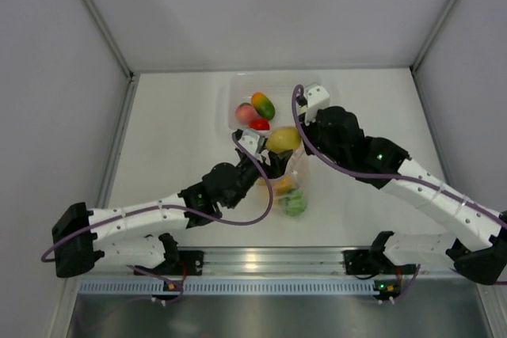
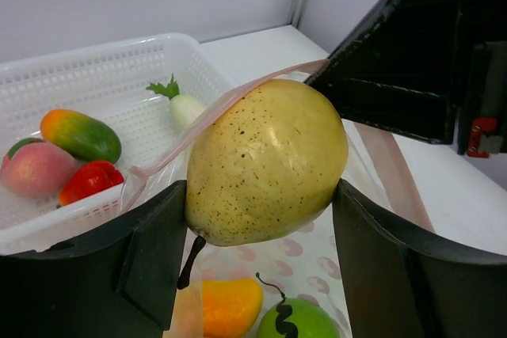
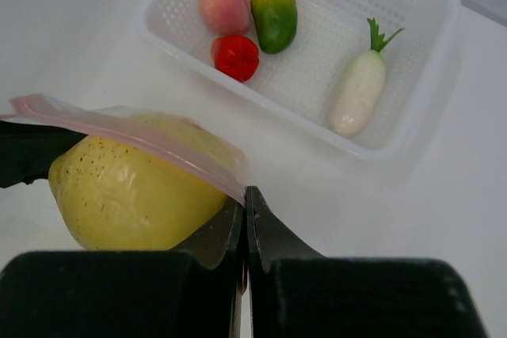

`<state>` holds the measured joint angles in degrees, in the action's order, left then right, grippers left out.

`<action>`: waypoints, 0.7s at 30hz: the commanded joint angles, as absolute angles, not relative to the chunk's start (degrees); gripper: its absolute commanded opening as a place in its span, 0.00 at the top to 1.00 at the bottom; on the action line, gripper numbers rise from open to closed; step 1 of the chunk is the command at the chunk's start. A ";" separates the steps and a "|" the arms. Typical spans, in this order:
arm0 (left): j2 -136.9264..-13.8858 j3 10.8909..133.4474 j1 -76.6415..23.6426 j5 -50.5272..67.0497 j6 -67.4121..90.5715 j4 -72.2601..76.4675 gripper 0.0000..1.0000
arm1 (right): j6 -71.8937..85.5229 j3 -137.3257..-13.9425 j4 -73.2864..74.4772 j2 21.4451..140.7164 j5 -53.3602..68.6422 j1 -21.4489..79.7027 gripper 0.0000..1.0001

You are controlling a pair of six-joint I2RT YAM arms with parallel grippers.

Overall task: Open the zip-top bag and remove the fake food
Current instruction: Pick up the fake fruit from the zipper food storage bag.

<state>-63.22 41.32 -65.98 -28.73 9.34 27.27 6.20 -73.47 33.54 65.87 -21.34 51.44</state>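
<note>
Now holding the pear (image 2: pixel 265 160) in the wide left gripper (image 2: pixel 260 195), pinching the zip strip (image 3: pixel 135 136) of the bag (image 2: pixel 313 263) with the right gripper (image 3: pixel 245 219); basket (image 2: pixel 95 55) just ahead, by the table's far edge.

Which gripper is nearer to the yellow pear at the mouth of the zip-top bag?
Left. The left gripper clasps the yellow pear between its fingers. The right gripper is shut on the zip-top bag's pink strip, close beside the pear.
</note>
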 commanded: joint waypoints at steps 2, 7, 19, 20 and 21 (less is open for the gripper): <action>-66.09 44.47 -65.04 -36.29 9.32 32.34 1.00 | 6.76 -70.93 34.28 62.32 -23.83 53.26 1.00; -68.91 44.39 -64.43 -41.13 10.98 32.43 1.00 | 7.39 -69.62 34.89 60.82 -22.93 54.84 1.00; -67.94 45.09 -62.75 -36.92 20.47 32.17 1.00 | 8.52 -63.11 29.89 59.94 -35.13 56.51 1.00; -67.59 44.74 -62.75 -36.13 21.52 32.17 1.00 | 8.70 -62.93 29.10 59.77 -36.46 56.51 1.00; -67.33 44.30 -62.75 -34.38 22.40 32.17 1.00 | 8.70 -62.67 28.74 59.77 -38.56 56.43 1.00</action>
